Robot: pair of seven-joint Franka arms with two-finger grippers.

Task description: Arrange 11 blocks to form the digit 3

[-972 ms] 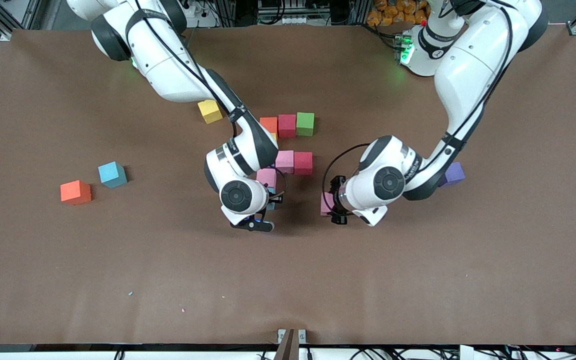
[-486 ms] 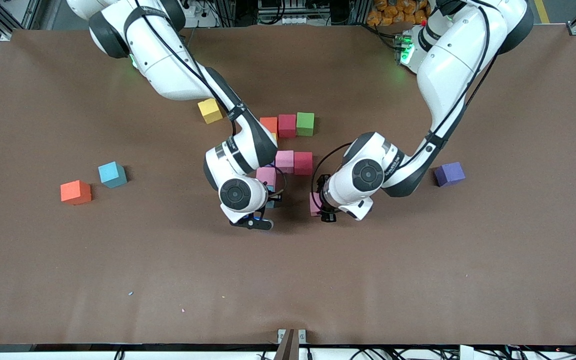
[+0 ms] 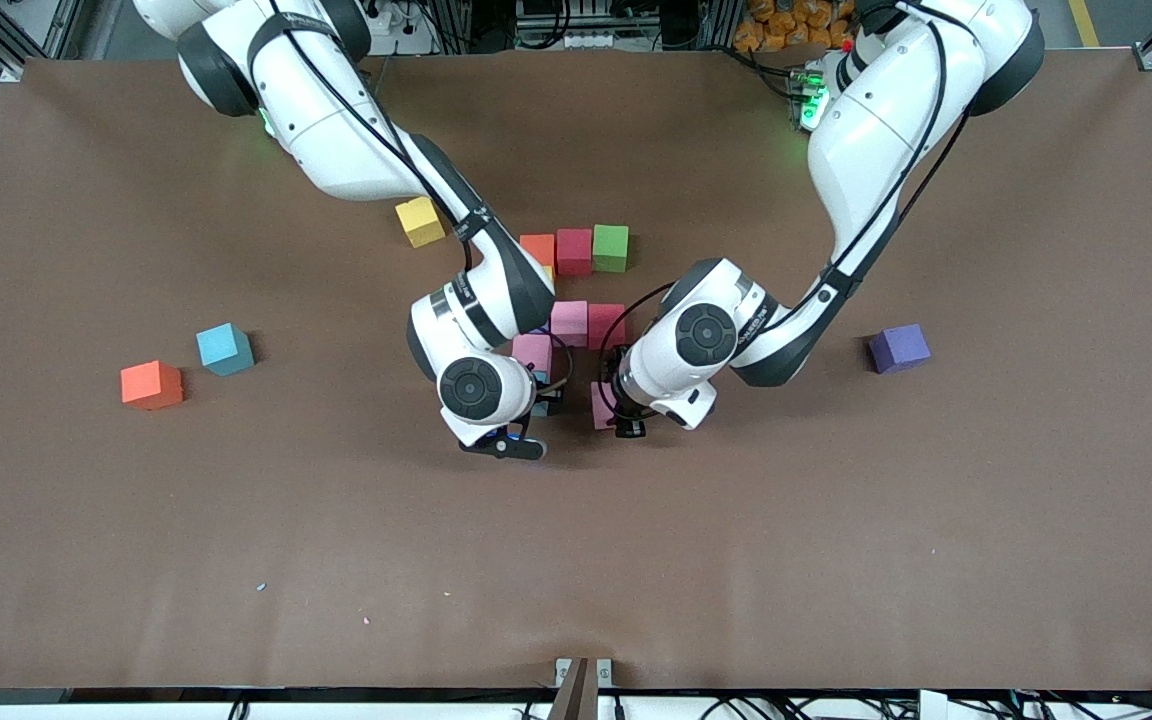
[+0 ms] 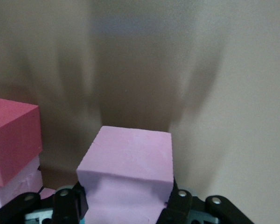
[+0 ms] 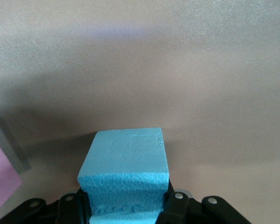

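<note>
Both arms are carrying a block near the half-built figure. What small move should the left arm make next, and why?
Probably ease the left gripper on toward the right arm's end, then lower. Its jaws grip a pink block, hanging just clear of the red block at the figure's edge. The right gripper holds a blue block close beside, so go slowly.

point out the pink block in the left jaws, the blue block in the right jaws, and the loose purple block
pink block (image 4: pixel 130 158), left wrist view, top face.
blue block (image 5: pixel 126 154), right wrist view, top face.
purple block (image 3: pixel 899 347), front view, top face.

Even overhead light, soft shadows, blurred wrist backgrounds.
</note>
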